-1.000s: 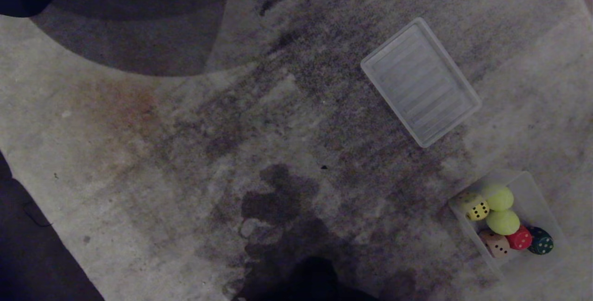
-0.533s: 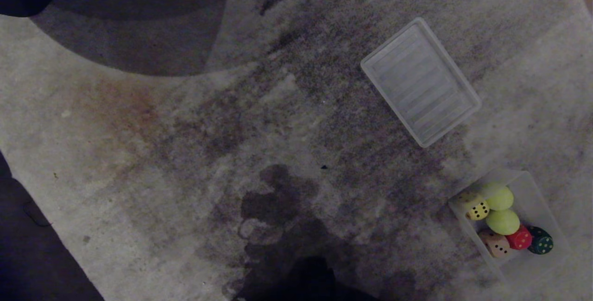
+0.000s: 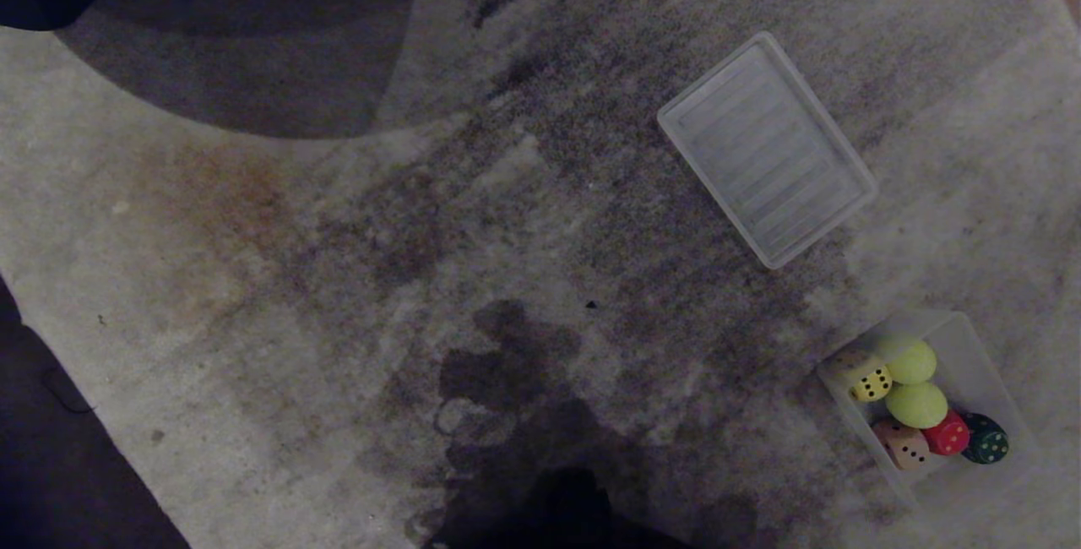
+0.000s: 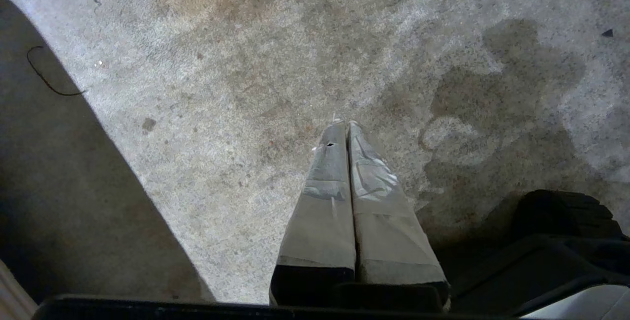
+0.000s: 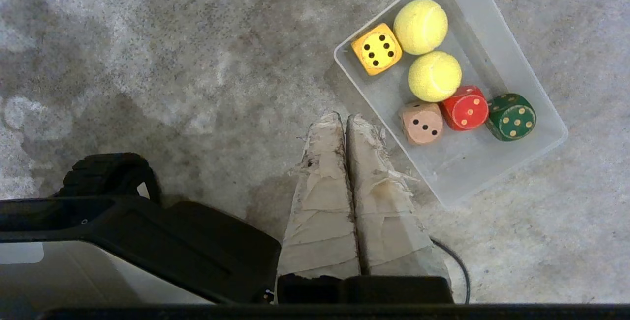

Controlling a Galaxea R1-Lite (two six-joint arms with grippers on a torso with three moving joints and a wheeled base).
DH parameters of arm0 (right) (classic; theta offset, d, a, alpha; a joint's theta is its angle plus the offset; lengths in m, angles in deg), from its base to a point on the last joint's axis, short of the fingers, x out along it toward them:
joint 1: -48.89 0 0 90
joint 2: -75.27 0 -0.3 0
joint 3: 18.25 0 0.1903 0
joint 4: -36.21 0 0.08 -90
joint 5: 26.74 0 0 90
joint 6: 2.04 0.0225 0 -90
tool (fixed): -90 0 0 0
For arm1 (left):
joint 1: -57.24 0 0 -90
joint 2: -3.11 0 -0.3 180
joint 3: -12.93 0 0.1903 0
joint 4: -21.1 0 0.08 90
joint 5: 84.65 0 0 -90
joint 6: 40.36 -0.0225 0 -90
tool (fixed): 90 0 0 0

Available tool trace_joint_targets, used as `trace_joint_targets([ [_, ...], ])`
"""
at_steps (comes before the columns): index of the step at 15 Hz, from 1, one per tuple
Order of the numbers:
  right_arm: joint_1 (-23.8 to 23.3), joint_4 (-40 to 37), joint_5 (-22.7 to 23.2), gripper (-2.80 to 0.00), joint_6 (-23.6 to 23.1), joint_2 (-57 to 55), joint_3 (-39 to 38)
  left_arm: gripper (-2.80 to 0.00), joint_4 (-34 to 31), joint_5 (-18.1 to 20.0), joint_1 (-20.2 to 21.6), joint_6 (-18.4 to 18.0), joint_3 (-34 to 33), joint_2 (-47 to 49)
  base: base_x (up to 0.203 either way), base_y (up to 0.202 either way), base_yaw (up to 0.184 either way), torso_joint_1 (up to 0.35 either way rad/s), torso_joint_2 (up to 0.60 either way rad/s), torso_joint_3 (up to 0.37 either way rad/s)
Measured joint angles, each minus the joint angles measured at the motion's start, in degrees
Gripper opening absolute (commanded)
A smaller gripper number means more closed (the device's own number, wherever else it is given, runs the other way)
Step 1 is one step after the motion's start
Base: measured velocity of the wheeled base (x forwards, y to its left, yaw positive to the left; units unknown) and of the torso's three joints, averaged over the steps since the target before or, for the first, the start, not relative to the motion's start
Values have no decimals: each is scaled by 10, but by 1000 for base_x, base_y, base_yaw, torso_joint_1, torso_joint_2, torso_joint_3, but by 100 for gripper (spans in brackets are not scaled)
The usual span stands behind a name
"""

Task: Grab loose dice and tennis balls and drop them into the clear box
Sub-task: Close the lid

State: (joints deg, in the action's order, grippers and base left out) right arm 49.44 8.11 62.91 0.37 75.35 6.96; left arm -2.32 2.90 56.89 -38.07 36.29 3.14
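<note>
Both my arms parked, pointing down at carpet [image 3: 338, 296].
R claw [image 5: 344, 118] pressed together, empty, just beside clear box [image 5: 551, 143]; L claw [image 4: 344, 124] pressed together too, well apart from box.

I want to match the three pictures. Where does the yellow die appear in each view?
Head view: yellow die at the lower right, in the clear box.
Left wrist view: not in it.
Right wrist view: yellow die at the upper right, in the box's corner.
Shared landmark: the two tennis balls beside it.

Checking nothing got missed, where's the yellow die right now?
The yellow die sits inside the clear box, in a corner beside a tennis ball, low on the head view's right.
</note>
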Motion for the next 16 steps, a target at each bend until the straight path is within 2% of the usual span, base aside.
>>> trace_joint_targets([
  [4, 0, 0, 0, -280, 0, 0, 0, -280, 0, 0, 0, 1, 0, 0, 0, 0, 0, 0, 0, 0],
  [8, 0, 0, 0, -280, -1, 0, 0, -280, 1, 0, 0, -2, 0, 0, 120, 0, -2, 4, 3, 1],
  [16, 0, 0, 1, -280, -3, 0, 0, -280, 1, -1, 0, 3, 0, 0, 0, 0, 0, 0, 0, 0],
])
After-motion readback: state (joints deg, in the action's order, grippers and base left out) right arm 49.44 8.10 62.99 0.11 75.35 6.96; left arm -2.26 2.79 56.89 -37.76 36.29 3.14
